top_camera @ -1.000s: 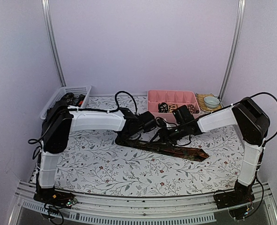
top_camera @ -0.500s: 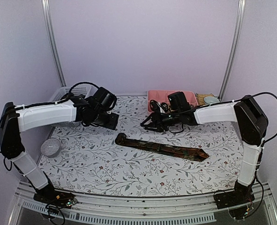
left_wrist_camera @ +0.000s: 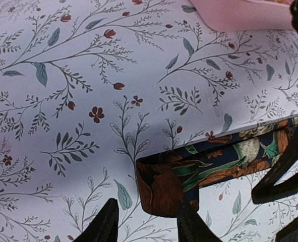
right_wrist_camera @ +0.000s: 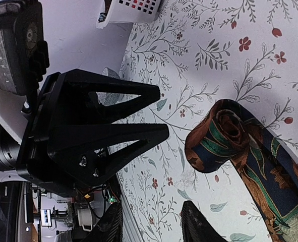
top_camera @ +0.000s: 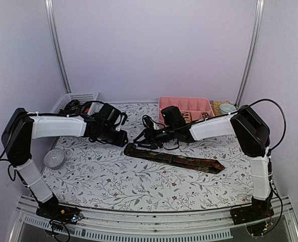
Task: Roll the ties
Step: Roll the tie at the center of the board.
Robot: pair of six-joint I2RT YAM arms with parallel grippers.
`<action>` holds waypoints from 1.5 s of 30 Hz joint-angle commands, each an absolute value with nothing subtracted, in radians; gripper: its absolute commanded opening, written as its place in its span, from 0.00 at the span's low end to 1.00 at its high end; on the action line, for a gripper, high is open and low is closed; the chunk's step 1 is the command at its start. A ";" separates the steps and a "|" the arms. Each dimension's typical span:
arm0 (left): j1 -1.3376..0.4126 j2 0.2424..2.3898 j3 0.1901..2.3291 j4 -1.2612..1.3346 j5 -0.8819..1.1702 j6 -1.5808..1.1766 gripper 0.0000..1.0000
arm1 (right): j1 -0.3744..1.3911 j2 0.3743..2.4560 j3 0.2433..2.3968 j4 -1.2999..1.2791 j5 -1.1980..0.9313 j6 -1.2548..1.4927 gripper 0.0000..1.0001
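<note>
Floral cloth [top_camera: 113, 181] covers the table. Across its middle lies one tie [top_camera: 184, 161], its long axis running from a pointed tip at near right up to a started coil [left_wrist_camera: 161, 186] at centre left. Both arms meet just behind that coil. The left gripper [left_wrist_camera: 147, 224] hangs right over it, jaws partly apart and empty. The right gripper [right_wrist_camera: 151, 224], also part-open and empty, sits just beside the coil, facing the left one, which looks slightly nearer. Rolling would likely travel rightward along the strip. Farther back stand a pink tray [top_camera: 186, 99] and a basket [top_camera: 80, 96].
</note>
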State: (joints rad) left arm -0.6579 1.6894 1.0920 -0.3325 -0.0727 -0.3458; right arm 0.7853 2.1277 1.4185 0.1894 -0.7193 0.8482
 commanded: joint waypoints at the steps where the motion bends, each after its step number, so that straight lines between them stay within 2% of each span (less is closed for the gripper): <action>1: -0.647 1.733 1.092 -0.276 -0.023 -0.324 0.36 | 0.791 2.228 1.446 0.267 -0.717 0.894 0.39; 8: -0.647 1.768 1.106 -0.274 -0.015 -0.325 0.25 | 0.792 2.253 1.454 0.255 -0.696 0.922 0.36; 17: -0.651 1.798 1.106 -0.256 0.031 -0.339 0.24 | 0.792 2.304 1.473 0.220 -0.688 0.940 0.33; 40: -0.706 1.871 1.138 -0.239 0.074 -0.352 0.24 | 0.792 2.387 1.494 0.124 -0.615 0.899 0.34; 45: -0.714 1.867 1.133 -0.234 0.084 -0.351 0.24 | 0.792 2.406 1.499 0.118 -0.609 0.900 0.30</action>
